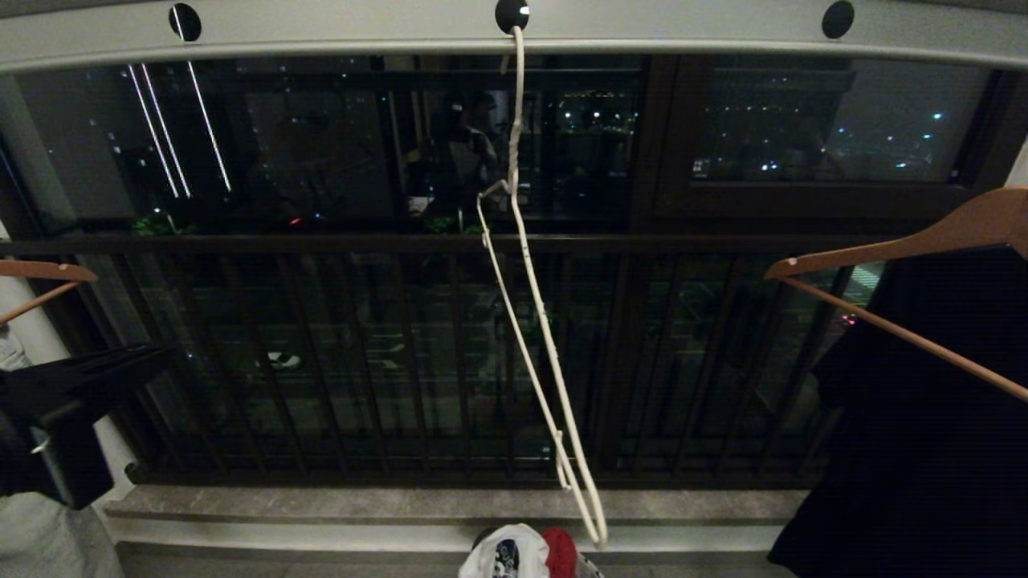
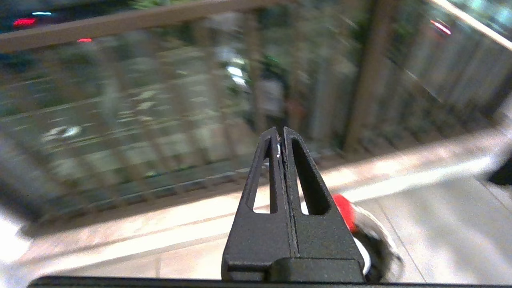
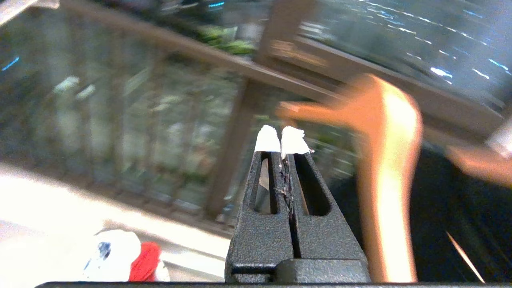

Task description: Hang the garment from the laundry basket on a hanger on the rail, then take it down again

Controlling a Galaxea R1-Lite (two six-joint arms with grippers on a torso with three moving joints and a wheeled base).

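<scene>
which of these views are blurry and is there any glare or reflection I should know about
Head view: sharp; the white hanger on the rail reads clearly, and the dark window glass mirrors indoor light streaks. Left wrist view: background smeared, left claw crisp. Right wrist view: smeared too; a wooden hanger glares orange, the right claw stays sharp.

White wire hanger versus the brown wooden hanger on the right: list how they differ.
The white wire hanger is thin; the brown wooden hanger is much thicker. The white wire hanger is bare, while the brown wooden hanger carries a black garment. The white wire hanger hangs edge-on from a hole in the rail; the brown wooden hanger's hook lies outside the head view. Both hang before the dark balustrade.
</scene>
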